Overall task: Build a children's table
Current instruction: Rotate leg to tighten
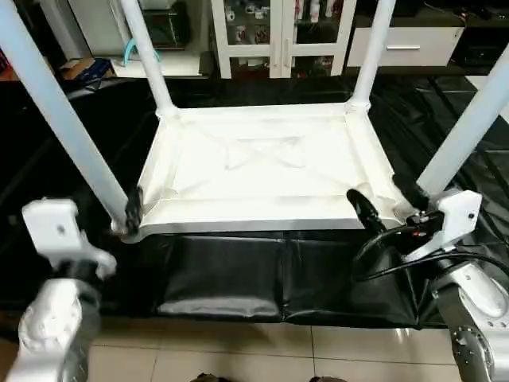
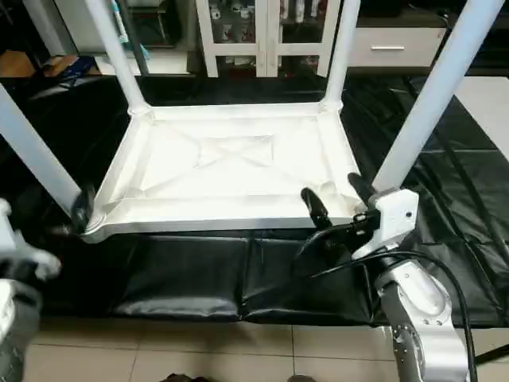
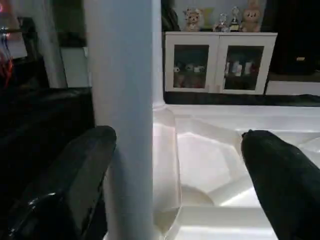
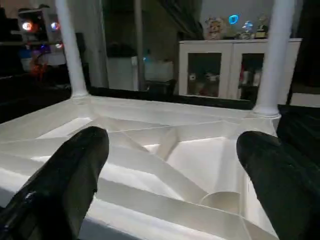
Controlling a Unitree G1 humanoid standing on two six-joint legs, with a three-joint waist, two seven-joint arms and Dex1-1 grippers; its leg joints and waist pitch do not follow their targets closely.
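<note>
The tabletop (image 1: 262, 163) lay upside down on the black mat (image 1: 238, 274) spread over the work table, ribbed underside up, just ahead of both tools; 4 legs stood in its corner sockets, so the build looked close to finished; by my judgement what remained was checking that each leg sat fully home and then turning the table onto its feet.

The left tool (image 1: 131, 211) sat at the near left corner with its fingers spread apart, straddling the near left leg (image 1: 60, 111) without visibly pressing it; the right tool (image 2: 334, 195) sat at the near right corner, fingers also spread wide and holding nothing, with the near right leg (image 2: 433, 91) just beside its outer finger; the far left leg (image 1: 147, 56) and far right leg (image 1: 370, 56) rose well beyond both tools.

The head views gave the whole layout at once: all 4 legs, the X-ribs and both silver forearms; they could not show how well the near legs sat in their sockets. The left wrist view showed the near left leg between that tool's fingers (image 3: 65, 185), closer to one than the other, with its foot in the socket; the right wrist view showed a curved white piece in the near corner between that tool's fingers (image 4: 65, 180), and the white cabinet (image 4: 235, 70) behind.
</note>
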